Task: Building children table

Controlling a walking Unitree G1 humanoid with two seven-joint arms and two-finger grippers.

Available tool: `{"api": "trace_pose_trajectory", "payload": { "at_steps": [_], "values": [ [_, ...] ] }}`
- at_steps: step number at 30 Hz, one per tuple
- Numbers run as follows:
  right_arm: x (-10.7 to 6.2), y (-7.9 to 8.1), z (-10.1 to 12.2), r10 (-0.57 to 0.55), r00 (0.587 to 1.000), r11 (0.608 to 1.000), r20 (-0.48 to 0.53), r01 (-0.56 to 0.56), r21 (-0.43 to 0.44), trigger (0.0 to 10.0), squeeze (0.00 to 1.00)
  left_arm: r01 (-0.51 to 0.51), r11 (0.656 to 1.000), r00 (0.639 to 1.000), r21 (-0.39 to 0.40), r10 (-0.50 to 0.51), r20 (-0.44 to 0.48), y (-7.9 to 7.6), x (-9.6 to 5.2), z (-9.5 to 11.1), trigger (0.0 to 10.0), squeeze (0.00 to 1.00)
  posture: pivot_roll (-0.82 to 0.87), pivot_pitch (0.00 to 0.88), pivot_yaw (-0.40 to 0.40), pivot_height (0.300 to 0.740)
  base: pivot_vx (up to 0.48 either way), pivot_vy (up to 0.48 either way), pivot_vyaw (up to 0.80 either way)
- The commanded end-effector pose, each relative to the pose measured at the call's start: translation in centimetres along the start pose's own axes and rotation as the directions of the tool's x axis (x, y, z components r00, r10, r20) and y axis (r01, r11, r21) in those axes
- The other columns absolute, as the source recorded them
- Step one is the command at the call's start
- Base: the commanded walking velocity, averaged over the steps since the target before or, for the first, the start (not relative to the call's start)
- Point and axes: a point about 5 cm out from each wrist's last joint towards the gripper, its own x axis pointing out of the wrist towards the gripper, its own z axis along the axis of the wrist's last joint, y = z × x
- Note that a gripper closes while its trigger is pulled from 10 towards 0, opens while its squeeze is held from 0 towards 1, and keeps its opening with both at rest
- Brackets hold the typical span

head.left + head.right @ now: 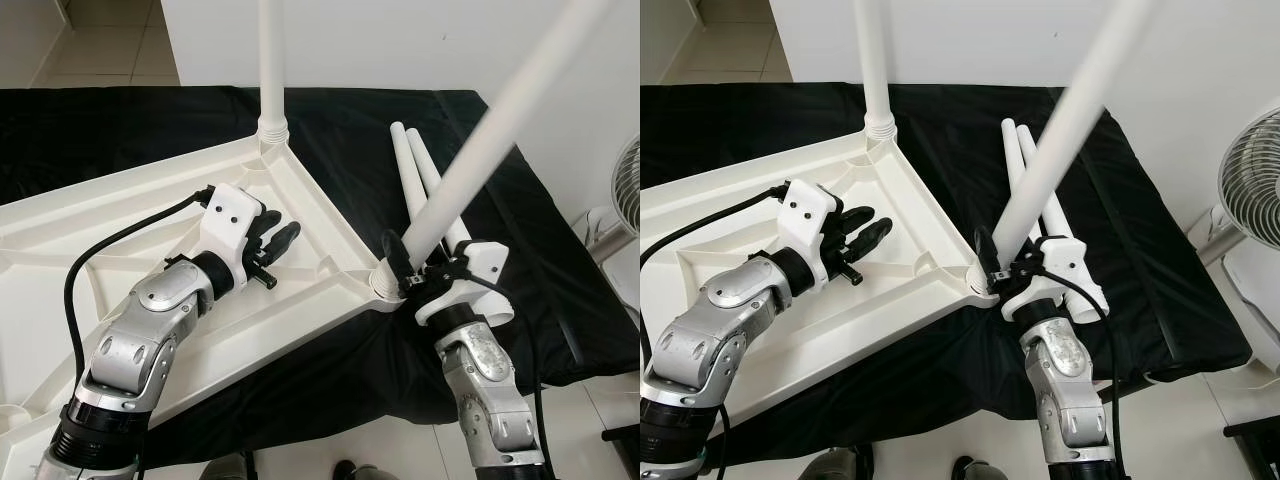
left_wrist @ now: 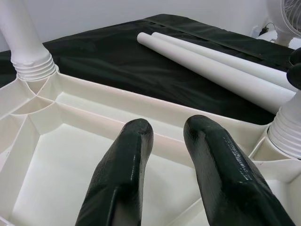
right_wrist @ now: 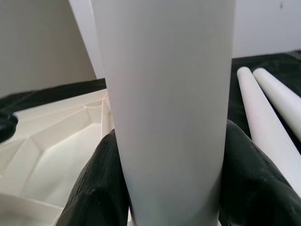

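Observation:
A white plastic table top (image 1: 120, 215) lies upside down on a black-covered surface. One white leg (image 1: 272, 70) stands upright in its far corner socket. My right gripper (image 1: 405, 265) is shut on a second white leg (image 1: 500, 110), which leans to the right with its lower end at the near right corner socket (image 1: 383, 282). In the right wrist view, black fingers (image 3: 96, 183) press both sides of that leg (image 3: 169, 84). My left gripper (image 1: 283, 226) rests over the ribbed underside, slightly open with nothing between its fingers (image 2: 127, 155).
Two loose white legs (image 1: 420, 175) lie side by side on the black cover (image 1: 540, 230), just beyond the right gripper. A white fan (image 1: 1250, 190) stands at the right, off the surface. A white wall runs behind, and tiled floor (image 1: 110, 45) shows at the far left.

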Motion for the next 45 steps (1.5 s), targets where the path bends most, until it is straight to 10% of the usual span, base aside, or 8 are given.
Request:
{"api": "trace_pose_trajectory", "payload": {
  "at_steps": [1, 25, 45],
  "values": [
    [-2.1, -0.7, -4.7, -0.035, 0.967, 0.998, -0.253, 0.022, -0.053, 10.0, 0.0, 0.004, 1.0, 1.0, 0.002, -0.004, -0.001, 0.0, -0.1, 0.2, 10.0, 0.0, 0.12, 0.204, -0.02, 0.74, 0.0, 0.0, 0.0],
    [-3.5, 0.2, -4.8, 0.035, 0.988, 0.964, -0.15, -0.073, -0.257, 10.0, 0.0, 0.005, 1.0, 1.0, 0.005, -0.005, 0.006, 0.2, 0.0, 0.4, 10.0, 0.0, 0.11, 0.208, -0.011, 0.74, 0.0, 0.0, 0.0],
    [-4.4, -2.0, -6.3, -0.154, 0.971, 0.987, -0.184, 0.158, 0.007, 10.0, 0.0, 0.01, 1.0, 1.0, 0.013, -0.01, 0.006, 0.3, 0.0, 0.6, 10.0, 0.0, 0.11, 0.209, -0.002, 0.74, 0.0, 0.0, 0.0]
  ]
}}
